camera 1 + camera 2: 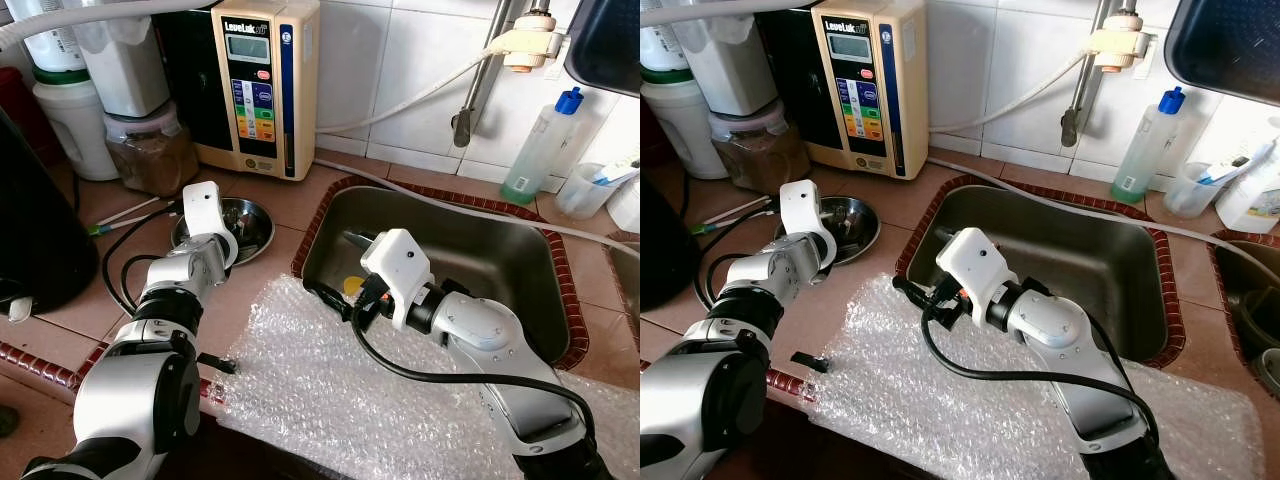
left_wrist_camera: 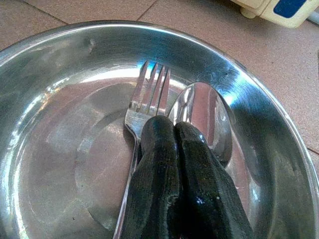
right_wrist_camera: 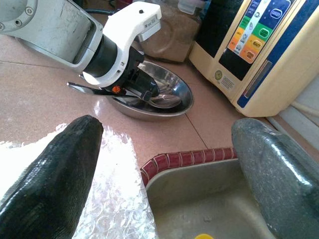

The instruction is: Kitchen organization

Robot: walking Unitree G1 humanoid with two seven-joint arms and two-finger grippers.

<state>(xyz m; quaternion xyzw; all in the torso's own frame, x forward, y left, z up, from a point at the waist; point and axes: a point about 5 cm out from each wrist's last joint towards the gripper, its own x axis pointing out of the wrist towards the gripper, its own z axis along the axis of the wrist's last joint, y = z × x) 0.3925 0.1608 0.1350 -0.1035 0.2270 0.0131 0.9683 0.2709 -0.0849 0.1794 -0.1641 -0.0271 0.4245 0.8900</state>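
With its 2 black fingers pressed together, the left pincer (image 2: 182,164) rests inside the shallow round steel dish (image 2: 60,149), tips on the steel fork (image 2: 147,94) and steel spoon (image 2: 202,112), pinching neither. Right pincer (image 3: 164,164) hangs spread over the sink (image 1: 500,260) rim. Judged step: cutlery pickup; next, spread and straddle 1 handle.

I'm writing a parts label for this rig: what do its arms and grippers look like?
Both arms are rounded silver segments joined by black rings, each with a white wrist housing. A thick black cable loops from the right arm; another from the left arm. The left gripper and right gripper have long, textured black fingers.
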